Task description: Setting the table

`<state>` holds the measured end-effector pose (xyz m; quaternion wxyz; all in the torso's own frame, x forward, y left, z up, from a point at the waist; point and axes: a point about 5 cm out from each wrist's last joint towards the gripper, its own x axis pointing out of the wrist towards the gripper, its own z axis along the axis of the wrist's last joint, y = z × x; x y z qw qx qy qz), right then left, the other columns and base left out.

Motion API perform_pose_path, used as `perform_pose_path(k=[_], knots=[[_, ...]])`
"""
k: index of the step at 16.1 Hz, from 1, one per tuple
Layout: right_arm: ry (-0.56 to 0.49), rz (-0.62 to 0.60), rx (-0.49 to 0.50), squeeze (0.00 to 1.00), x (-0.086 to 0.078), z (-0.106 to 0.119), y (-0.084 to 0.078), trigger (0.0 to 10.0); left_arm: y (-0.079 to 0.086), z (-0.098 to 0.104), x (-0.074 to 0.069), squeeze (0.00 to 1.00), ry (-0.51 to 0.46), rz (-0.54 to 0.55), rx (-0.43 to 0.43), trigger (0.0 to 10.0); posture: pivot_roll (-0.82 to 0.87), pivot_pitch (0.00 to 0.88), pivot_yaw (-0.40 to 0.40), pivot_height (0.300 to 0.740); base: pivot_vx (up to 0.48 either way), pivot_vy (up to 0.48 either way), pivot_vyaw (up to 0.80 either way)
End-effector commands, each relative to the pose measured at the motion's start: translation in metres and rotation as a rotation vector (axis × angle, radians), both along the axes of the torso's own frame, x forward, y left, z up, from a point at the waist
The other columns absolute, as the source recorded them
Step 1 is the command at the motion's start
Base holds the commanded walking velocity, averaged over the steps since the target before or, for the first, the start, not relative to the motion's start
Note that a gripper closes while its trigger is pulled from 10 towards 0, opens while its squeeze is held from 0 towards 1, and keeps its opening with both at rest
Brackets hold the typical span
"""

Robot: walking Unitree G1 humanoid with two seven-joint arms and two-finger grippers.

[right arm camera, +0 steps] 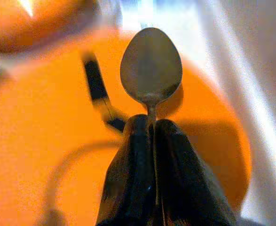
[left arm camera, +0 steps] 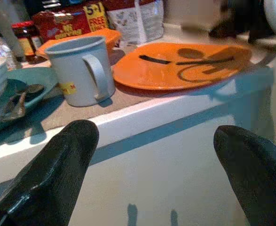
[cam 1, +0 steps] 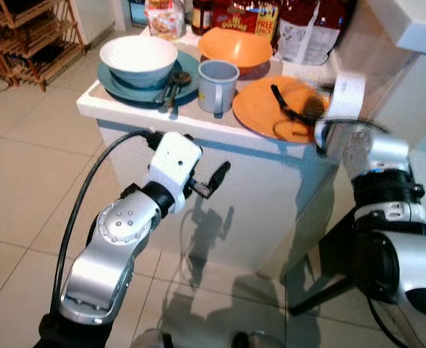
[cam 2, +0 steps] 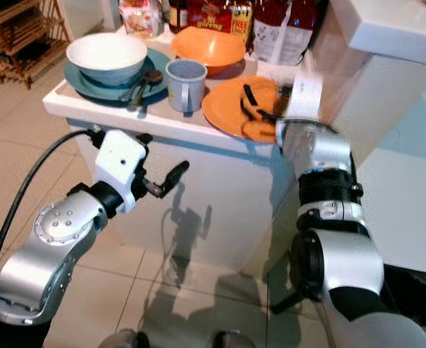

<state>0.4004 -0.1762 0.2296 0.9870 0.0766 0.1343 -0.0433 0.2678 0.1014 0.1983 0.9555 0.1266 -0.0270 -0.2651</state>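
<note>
Between the closed fingers of my right gripper [right arm camera: 153, 123] sits a metal spoon [right arm camera: 151, 66], pinched by the handle just below the bowl, its bowl pointing away from my wrist and hanging over the orange plate [right arm camera: 43, 155]; that plate [cam 1: 260, 105] lies at the near right corner of the white counter [cam 1: 125, 116], and my right arm reaches up to it from below the edge, the gripper blurred in the head views; a black-handled utensil [left arm camera: 155, 60] rests across the plate's face; just beside the plate, toward my left, stands a grey-blue mug [cam 1: 217, 85] with its handle facing the counter's front edge; behind the mug is an orange bowl [cam 1: 235, 47]; further left a white bowl [cam 1: 138, 60] sits on a teal plate [cam 1: 187, 69], with cutlery [cam 1: 172, 85] lying on the plate's near rim; food packets [cam 1: 310, 29] and jars stand along the back of the counter; my left gripper [left arm camera: 156, 155] hangs in front of the counter's white side, below the top, its two black fingers spread wide with nothing between them; a wooden rack [cam 1: 24, 40] stands on the tiled floor [cam 1: 24, 188] off to my left.
</note>
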Motion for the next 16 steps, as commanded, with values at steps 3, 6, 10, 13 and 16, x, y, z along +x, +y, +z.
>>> perform_pose_path(k=[3,6,10,13,16], knots=[[-0.258,0.170,0.031,0.00,-0.027,0.026,0.013,0.0,0.011,0.010,-0.001,0.99,-0.048,0.095,-0.067,10.0,0.03,0.092,-0.065,0.740,0.000,0.000,0.00],[-0.489,0.334,0.022,0.00,-0.076,0.018,0.024,10.0,0.015,0.005,-0.010,0.89,-0.073,0.128,-0.092,10.0,0.01,0.097,-0.066,0.740,0.000,0.000,0.00],[-0.480,0.632,0.054,0.00,-0.143,-0.026,0.034,10.0,0.021,-0.009,-0.025,0.90,-0.051,0.099,-0.067,10.0,0.01,0.104,-0.048,0.740,0.000,-0.240,0.00],[-0.430,0.660,0.017,0.00,-0.155,-0.038,0.026,10.0,0.028,-0.017,-0.027,0.90,-0.038,0.127,-0.037,10.0,0.00,0.103,-0.054,0.740,0.000,-0.480,0.00],[-0.413,0.658,-0.019,0.00,-0.153,-0.045,0.029,10.0,0.025,-0.015,-0.022,0.90,-0.054,0.161,-0.055,10.0,0.00,0.096,-0.067,0.740,0.000,-0.480,0.00]])
